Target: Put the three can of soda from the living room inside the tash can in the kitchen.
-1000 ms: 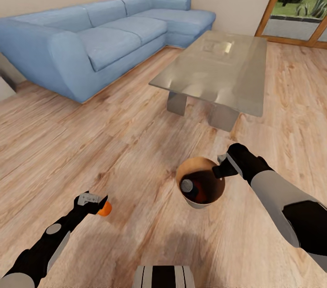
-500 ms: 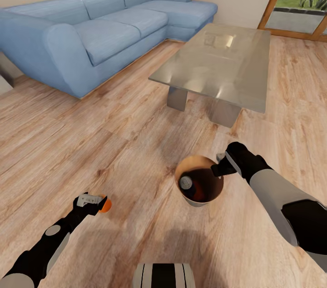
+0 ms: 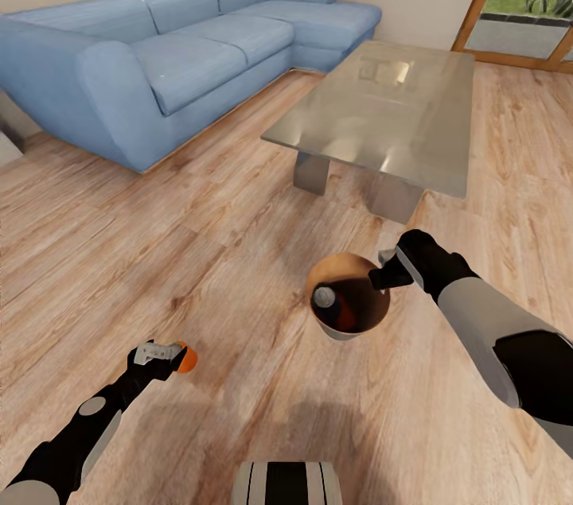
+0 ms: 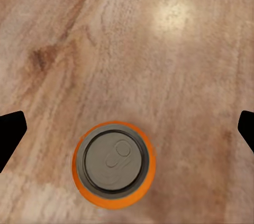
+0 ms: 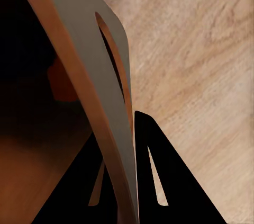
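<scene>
Wide wooden floor (image 3: 199, 250) runs under everything here; along the far wall sits the long blue corner sofa (image 3: 175, 52), and just right of it the low glass table (image 3: 382, 115) on its grey legs, with a glazed door (image 3: 525, 4) beyond showing greenery outside.

Closer in, the right arm reaches forward from the right side, and its right gripper (image 3: 383, 277) is clamped on the rim of the tash can (image 3: 347, 306); the right wrist view confirms it, one dark finger inside the brown wall and one outside the grey wall (image 5: 87, 75), pinching the rim between them; the bin hangs tilted above the floor, well short of the table. Inside it stands a can of soda (image 3: 325, 299), grey top up, with a patch of orange (image 5: 61, 83) glimpsed in the shadowed interior.

Over on the left, the left gripper (image 3: 169, 355) is open above an orange can (image 3: 185, 361) standing on the boards; from the left wrist camera that can (image 4: 114, 164) is seen end-on, grey lid and pull tab facing the lens, with the dark fingertips (image 4: 10, 131) wide apart at the edges of the view.
</scene>
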`<state>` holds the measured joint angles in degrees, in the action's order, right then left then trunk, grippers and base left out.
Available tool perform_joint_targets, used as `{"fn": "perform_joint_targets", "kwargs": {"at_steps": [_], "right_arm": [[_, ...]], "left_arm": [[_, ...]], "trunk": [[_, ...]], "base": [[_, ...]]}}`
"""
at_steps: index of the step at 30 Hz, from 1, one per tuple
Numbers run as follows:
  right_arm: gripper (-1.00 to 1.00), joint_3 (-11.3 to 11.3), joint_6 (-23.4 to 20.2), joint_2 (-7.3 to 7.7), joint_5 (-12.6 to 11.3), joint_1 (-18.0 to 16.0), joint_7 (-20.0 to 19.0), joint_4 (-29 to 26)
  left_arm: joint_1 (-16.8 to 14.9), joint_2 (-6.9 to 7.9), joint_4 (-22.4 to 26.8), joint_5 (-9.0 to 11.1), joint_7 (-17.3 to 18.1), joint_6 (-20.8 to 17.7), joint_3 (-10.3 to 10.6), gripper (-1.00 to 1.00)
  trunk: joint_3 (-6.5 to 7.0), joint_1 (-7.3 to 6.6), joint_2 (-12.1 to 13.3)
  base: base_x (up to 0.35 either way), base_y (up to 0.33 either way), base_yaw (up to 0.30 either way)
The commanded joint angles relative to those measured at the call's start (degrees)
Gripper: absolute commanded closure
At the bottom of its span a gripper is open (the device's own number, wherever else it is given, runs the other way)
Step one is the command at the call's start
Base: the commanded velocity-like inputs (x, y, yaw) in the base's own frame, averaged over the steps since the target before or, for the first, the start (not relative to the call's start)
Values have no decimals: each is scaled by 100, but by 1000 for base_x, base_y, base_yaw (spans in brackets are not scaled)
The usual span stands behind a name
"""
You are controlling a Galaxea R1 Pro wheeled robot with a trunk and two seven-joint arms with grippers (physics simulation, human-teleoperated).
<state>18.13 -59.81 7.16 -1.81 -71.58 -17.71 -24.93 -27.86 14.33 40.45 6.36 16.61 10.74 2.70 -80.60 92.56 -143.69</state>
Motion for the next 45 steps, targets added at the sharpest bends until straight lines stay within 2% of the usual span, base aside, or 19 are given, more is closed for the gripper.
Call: {"fn": "perform_joint_targets", "kwargs": {"at_steps": [1, 9, 32, 41, 45], "right_arm": [[100, -16, -19, -3, -175, -8, -40, 2], [100, -12, -19, 2, -179, -9, -40, 5], [100, 5, -19, -4, -178, -6, -40, 6], [100, 6, -19, -4, -173, 3, -38, 7], [100, 6, -19, -4, -172, 3, -38, 6]], "left_arm": [[0, 0, -1, -1, 0, -1, 4, -100], [0, 0, -2, 0, 0, -2, 19, -100], [0, -24, -9, -33, -26, -11, 46, -100], [0, -174, -11, -63, 21, -45, 55, -100], [0, -179, -5, -46, 17, -35, 55, -100]], "trunk": [[1, -1, 0], [1, -1, 0], [1, -1, 0], [-199, 23, -12], [-199, 23, -12]], "base": [[51, 197, 0], [76, 130, 0], [66, -10, 0], [0, 0, 0], [0, 0, 0]]}}
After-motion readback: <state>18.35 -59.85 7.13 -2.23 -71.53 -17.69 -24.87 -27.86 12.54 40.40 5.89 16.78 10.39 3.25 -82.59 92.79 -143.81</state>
